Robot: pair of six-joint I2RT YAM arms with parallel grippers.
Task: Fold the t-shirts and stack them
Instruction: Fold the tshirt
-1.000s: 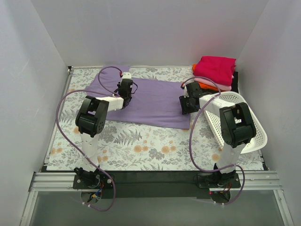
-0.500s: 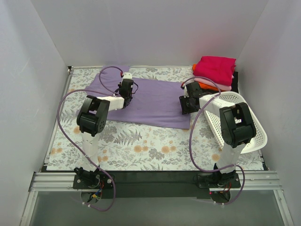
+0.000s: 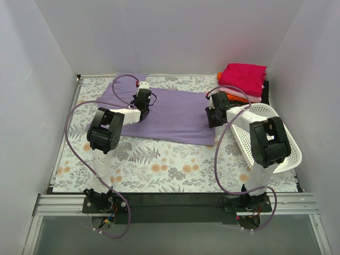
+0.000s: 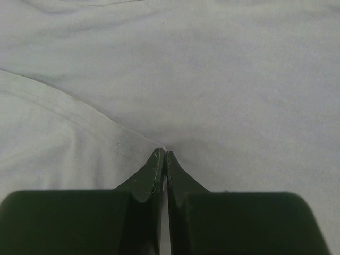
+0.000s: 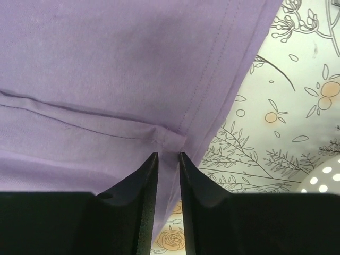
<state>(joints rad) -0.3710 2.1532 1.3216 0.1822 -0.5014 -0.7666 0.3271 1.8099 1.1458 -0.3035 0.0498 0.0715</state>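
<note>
Left tool (image 4: 162, 154): clenched, jaws pressed flat together, tips nipping the cloth right where a stitched hem runs in from the left; fabric puckers slightly toward the tips.
Left tool, place: low over the upper left part of the lavender t-shirt (image 3: 175, 117), near its far edge in the top view.
Right tool (image 5: 167, 156): jaws drawn close with a narrow slit between them; a small bunched fold of hem sits right at the tips; cannot tell whether clamped on it or only touching.
Right tool, place: at the shirt's right-hand edge, beside the bare surface (image 5: 297, 122).
Lavender t-shirt: spread flat and wide across the far half of the surface, between the two tools, one sleeve reaching toward the far left corner; a doubled seam runs across the right wrist view.
Folded t-shirts: stacked in the far right corner, well apart from the left tool and near the right one; magenta shirt (image 3: 244, 76) on top, pale pink (image 3: 256, 98) and orange (image 3: 232, 97) edges showing beneath, black (image 3: 265, 87) at the back right.
Basket (image 3: 289, 158): white lattice, tilted, at the right side just in front of the stack, partly behind the right arm.
Surface: floral print, light ground.
</note>
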